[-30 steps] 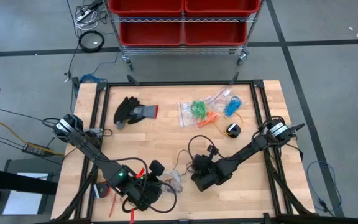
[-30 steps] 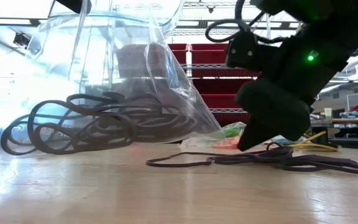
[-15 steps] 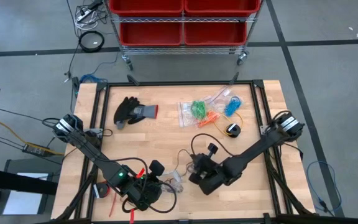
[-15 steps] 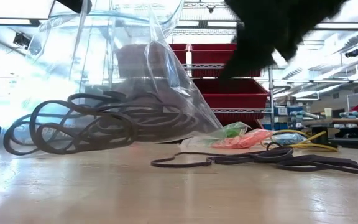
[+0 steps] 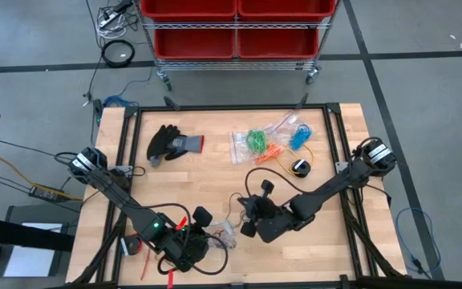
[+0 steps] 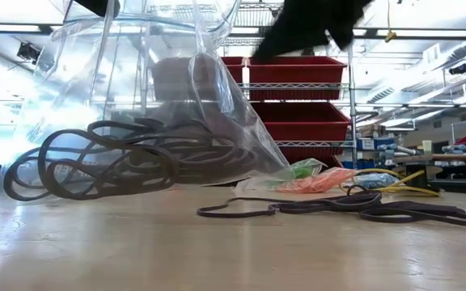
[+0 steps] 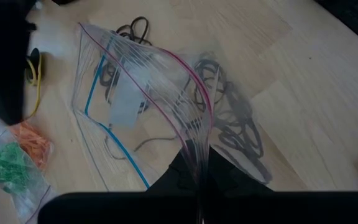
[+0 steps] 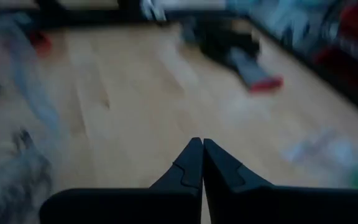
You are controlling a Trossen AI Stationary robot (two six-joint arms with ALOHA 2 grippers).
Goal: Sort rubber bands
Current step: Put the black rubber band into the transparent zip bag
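Left end effector [image 7: 201, 180] at the near edge of the wooden surface [image 5: 215, 172], clamped on the mouth edge of a clear zip bag [image 7: 142, 93] with black rubber bands [image 7: 229, 118] inside, bag held up off the boards. Seen from table level: dark loops piled in the bag's lower part, more black bands [image 6: 338, 208] lying loose on the surface beside it.

Right end effector [image 8: 202, 163] lifted above the middle of the surface, fingers pressed together, nothing between them.

Farther back: clear bags holding green bands [image 5: 255, 140], orange bands [image 5: 269, 151] and blue bands [image 5: 299, 136], lying side by side near the far edge. Black glove [image 5: 171, 144] well apart to their left. Thin yellow cable [image 5: 307, 156] beside the blue lot. Red bins [image 5: 235, 24] on a rack beyond the surface.
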